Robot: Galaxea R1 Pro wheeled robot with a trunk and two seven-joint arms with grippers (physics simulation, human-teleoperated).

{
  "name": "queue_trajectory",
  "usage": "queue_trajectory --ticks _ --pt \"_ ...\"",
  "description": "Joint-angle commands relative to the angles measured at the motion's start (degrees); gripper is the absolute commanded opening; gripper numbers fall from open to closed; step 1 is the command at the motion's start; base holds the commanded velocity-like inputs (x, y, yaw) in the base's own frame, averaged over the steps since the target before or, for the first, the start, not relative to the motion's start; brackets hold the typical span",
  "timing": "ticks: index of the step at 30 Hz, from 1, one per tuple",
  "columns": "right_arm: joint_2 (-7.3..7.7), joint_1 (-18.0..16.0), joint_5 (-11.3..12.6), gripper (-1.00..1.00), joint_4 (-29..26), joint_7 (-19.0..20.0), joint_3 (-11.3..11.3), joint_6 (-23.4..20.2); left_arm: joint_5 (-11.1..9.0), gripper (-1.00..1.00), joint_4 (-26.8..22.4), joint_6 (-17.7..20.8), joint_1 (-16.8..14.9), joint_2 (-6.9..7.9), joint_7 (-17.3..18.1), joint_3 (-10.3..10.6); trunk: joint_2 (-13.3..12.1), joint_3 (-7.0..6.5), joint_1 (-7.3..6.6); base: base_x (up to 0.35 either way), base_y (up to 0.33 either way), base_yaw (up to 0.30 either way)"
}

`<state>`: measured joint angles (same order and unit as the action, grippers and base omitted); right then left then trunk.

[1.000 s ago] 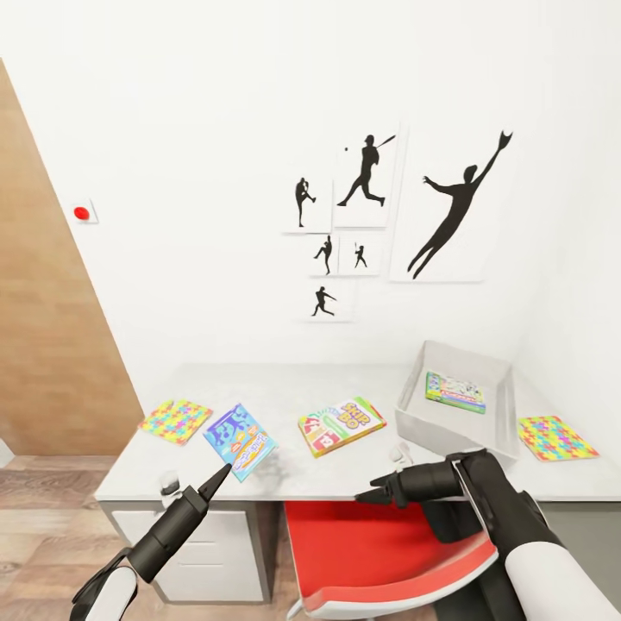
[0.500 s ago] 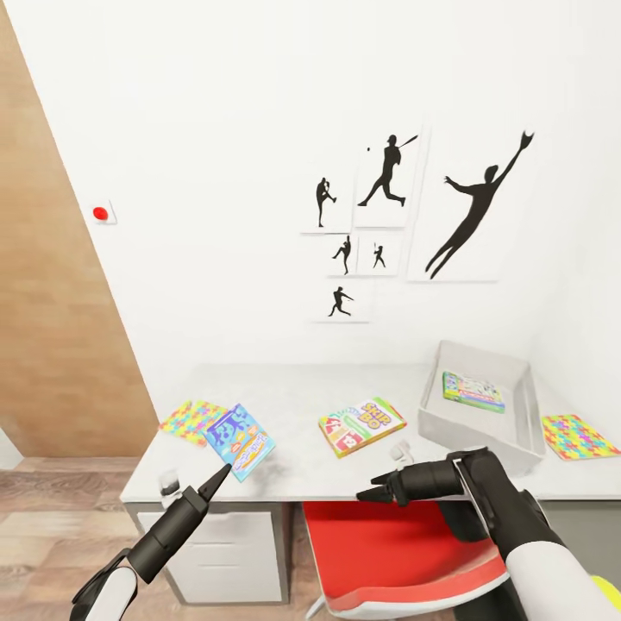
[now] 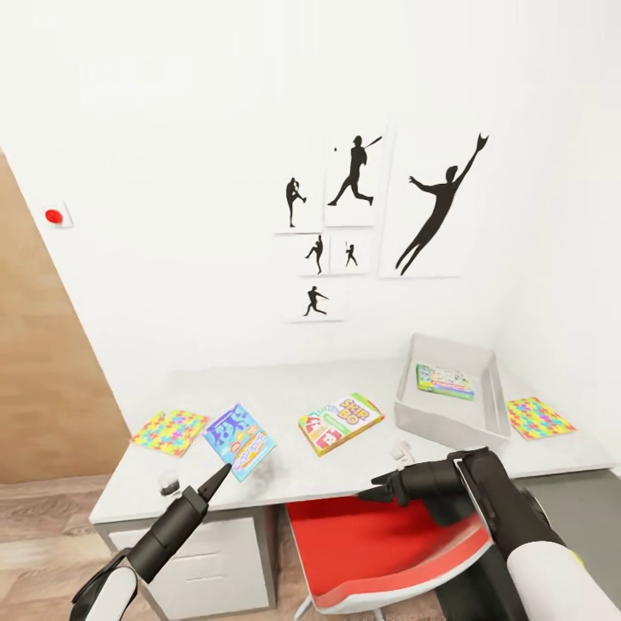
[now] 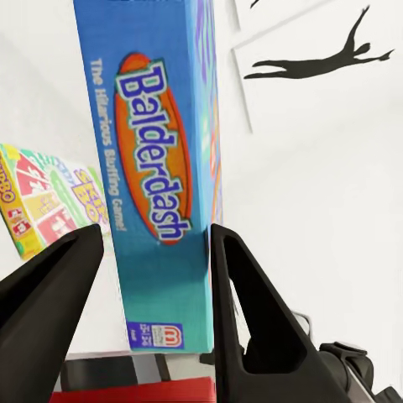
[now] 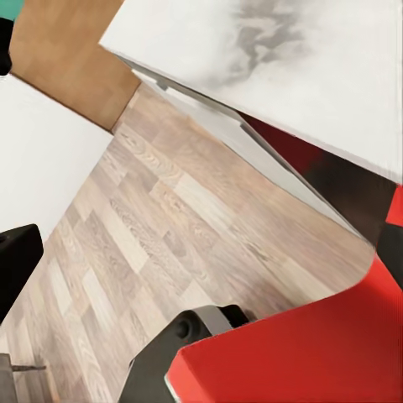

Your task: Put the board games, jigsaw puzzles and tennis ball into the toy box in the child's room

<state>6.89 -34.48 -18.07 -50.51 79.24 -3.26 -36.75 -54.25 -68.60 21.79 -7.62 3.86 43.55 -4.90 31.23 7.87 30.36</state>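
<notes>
Evidently the left gripper [image 3: 226, 470] carries the blue "Balderdash" game box [image 3: 240, 441]: in the left wrist view the box [image 4: 155, 180] stands on edge between the two dark fingers [image 4: 252, 311], and in the head view it hangs tilted above the front of the table [image 3: 285, 392] instead of lying flat. I judge the fingers are clamped on its lower edge, though the contact itself is hard to make out. Held up this way, it can be carried across the desk without scraping anything.

The toy box [image 3: 405, 414] sits toward the right end of the table, and a green-edged board game [image 3: 445, 380] already lies flat inside it. The Skip-Bo box [image 3: 340, 423] rests on the tabletop between the held game and the bin. One jigsaw puzzle [image 3: 170, 431] lies near the table's left end, the other [image 3: 539, 417] just beyond the bin on the right. The tennis ball I cannot pick out.

The right gripper [image 3: 379, 494] hovers in front of the table edge above the red chair [image 3: 379, 552]; its wrist camera looks down at wood floor and the chair's seat [image 5: 336, 336], and nothing lies between the fingers. Whether they are parted or closed I cannot tell.

The step in hand looks like ferrying Balderdash rightward to the bin, passing over Skip-Bo.
</notes>
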Motion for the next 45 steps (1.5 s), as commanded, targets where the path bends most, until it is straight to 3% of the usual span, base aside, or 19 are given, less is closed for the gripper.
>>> queue_trajectory --ticks 1,10,26,37,45 --pt "-0.05 -0.06 -0.5 1.0 -0.07 0.47 -0.17 -0.59 -0.51 -1.0 -0.16 0.53 -0.01 0.01 0.07 -0.02 0.1 0.11 0.02 0.0 0.006 -0.223" --pt "0.11 0.46 -0.41 1.0 -1.19 0.47 -0.45 -0.69 -0.46 -1.0 -1.15 0.51 0.13 0.01 0.15 -0.04 0.1 0.11 0.02 0.015 0.013 -0.041" --pt "0.21 0.81 -0.34 1.0 -1.97 0.49 -3.97 0.04 -0.34 -1.0 -2.42 -0.31 0.4 -0.17 0.16 1.2 0.1 0.11 0.02 0.1 0.071 -0.001" --pt "0.3 5.25 1.36 1.0 -12.2 0.65 -4.2 -3.38 -0.33 -1.0 -3.41 -0.35 0.41 -0.23 -0.12 1.6 0.1 0.1 0.02 0.004 0.003 0.0" --pt "0.5 6.79 2.05 1.0 -15.3 0.65 -4.21 -4.42 -0.33 -1.0 -3.52 -0.3 0.41 -0.19 -0.14 1.61 0.1 0.08 0.02 0.0 0.0 0.0"
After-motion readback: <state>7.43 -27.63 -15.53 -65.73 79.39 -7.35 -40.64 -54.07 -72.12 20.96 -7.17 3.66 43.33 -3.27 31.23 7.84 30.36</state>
